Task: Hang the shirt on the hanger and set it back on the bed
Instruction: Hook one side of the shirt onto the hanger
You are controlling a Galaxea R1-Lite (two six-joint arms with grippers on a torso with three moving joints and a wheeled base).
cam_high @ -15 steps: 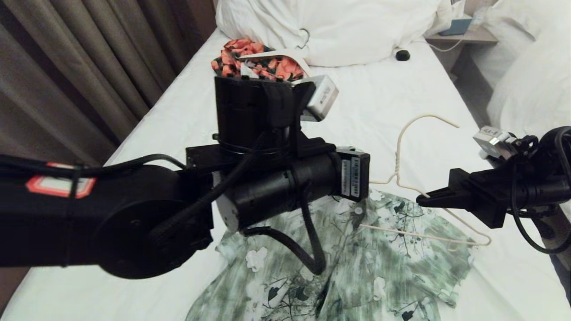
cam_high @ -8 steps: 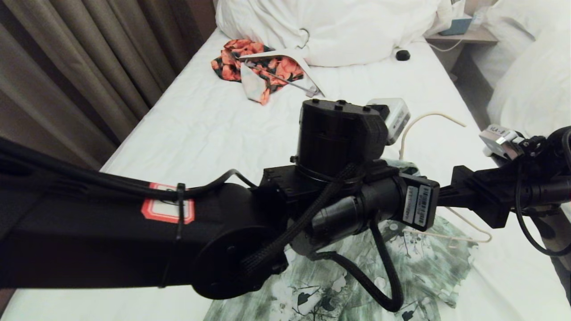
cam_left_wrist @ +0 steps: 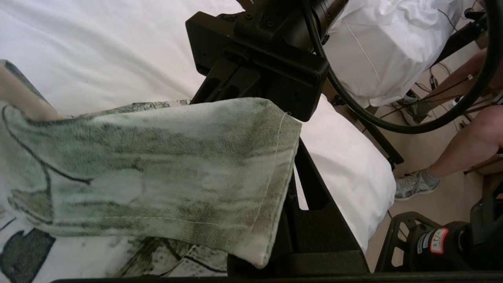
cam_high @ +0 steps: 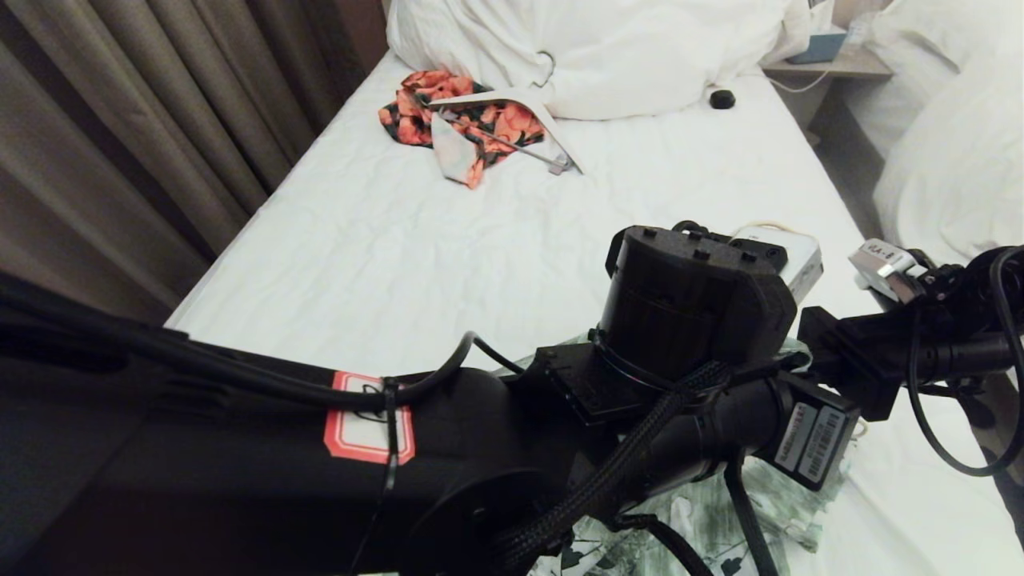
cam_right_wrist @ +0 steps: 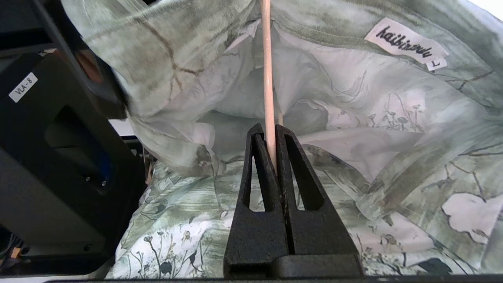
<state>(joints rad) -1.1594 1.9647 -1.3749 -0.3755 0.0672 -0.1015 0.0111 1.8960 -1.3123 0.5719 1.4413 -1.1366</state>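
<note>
Orange-red floral garment [cam_high: 448, 112] under a white hanger [cam_high: 512, 108] — brown curtains [cam_high: 120, 144] alongside.

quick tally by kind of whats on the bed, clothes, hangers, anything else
Clothes: 2, the green shirt and the orange floral garment.
Hangers: 2, the cream wire hanger and the white hanger.
Small black object: 1, near the pillows.
Total: 5.
</note>
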